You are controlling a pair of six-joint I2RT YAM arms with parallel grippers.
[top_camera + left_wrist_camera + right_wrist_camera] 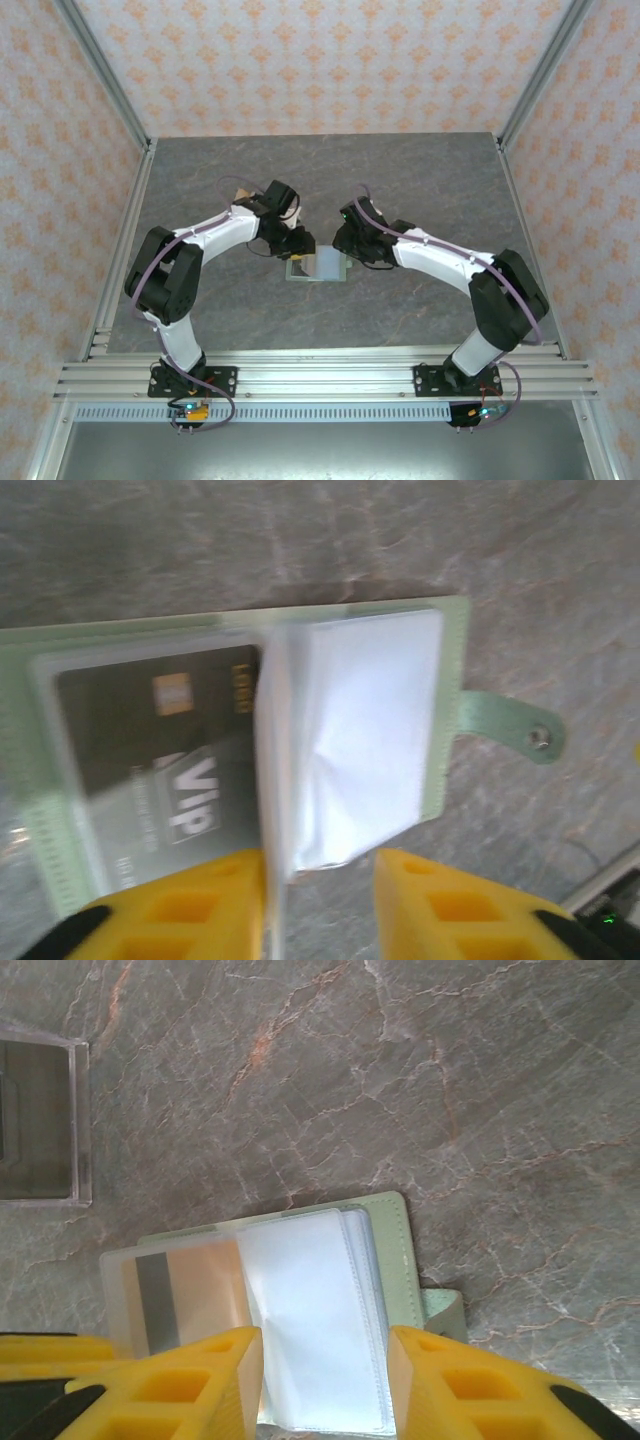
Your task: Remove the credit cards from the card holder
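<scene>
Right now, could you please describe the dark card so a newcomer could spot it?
On the grey table, the open green card holder lies between both arms. In one clear sleeve sits the dark card; unlike the tan striped card, it bears pale VIP lettering.

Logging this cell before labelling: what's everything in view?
Card holder: one, sage green, open mid-table.
Snap tab: one, green, holder's edge.
Clear sleeves: several, pale, inside holder.
VIP card: one, dark, in a sleeve.
Striped card: one, tan-orange, in a sleeve.
Clear box: one, transparent, on table apart from holder.
Table: one, grey marbled.
Left arm, right arm: white and black, either side of holder.
Left jaws: yellow fingers, apart, a sleeve between.
Right jaws: yellow fingers, apart, sleeves between.
</scene>
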